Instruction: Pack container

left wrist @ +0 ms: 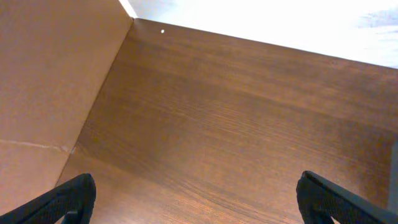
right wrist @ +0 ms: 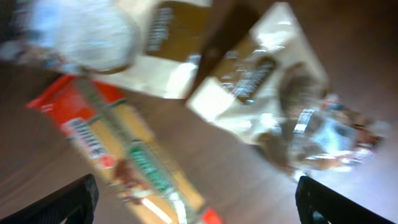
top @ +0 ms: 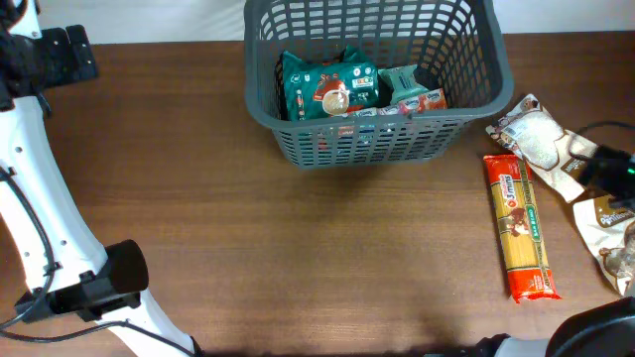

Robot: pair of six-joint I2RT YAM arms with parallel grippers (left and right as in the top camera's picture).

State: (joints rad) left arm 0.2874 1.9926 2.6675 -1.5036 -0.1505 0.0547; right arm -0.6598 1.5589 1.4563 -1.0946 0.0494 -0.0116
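Holding glossy packets, lattice-slotted grey plastic container; left fingers, right fingers spread, empty.

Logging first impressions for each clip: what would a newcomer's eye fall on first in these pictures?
The big dark grey basket at the far edge of the table, with green packets already inside. Next, the long spaghetti packet lying to its right, beside pale bags at the right edge. The right claw hangs open over those bags, which look blurred in its own view.
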